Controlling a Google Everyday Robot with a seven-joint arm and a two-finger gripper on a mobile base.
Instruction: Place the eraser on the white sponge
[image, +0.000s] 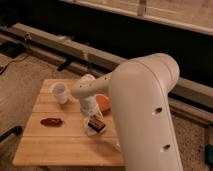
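My gripper (91, 115) hangs down from the white arm over the middle of the wooden table (60, 145). Right below it lies a white sponge (91, 130). A small dark block, the eraser (98, 124), rests on top of the sponge's right part, at the gripper's tip. I cannot tell whether the gripper touches the eraser. The big white arm link fills the right of the view and hides the table's right side.
A white cup (60, 92) stands at the table's back left. A flat dark red object (51, 121) lies at the left. An orange object (103, 102) sits behind the gripper, partly hidden by the arm. A long metal rail (60, 45) runs behind the table.
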